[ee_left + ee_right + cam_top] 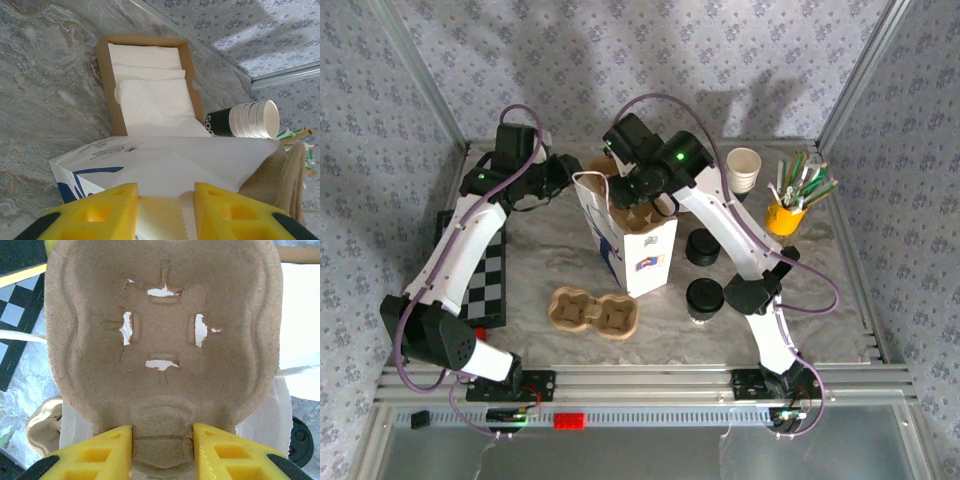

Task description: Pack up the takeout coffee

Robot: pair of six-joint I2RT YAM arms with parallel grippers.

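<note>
Three walls of pale floral pattern [620,60] close in a grey marbled table [530,290] edged with aluminium rail. From above, a white paper bag [632,245] stands mid-table, a loose pulp carrier [595,313] near of it and a checkerboard [485,280] at the left. The takeout coffee [704,298] stands upright to the near right of the bag, just near of a black lid stack [700,247].

The left wrist camera adds a brown box of white napkins [150,90] and a cup stack [250,120]. The bag's rim lies between the left gripper's [165,210] fingers, but I cannot tell whether they clamp it.

The right wrist camera shows the right gripper [162,450] pinching a held carrier [165,340] by its narrow middle.
</note>
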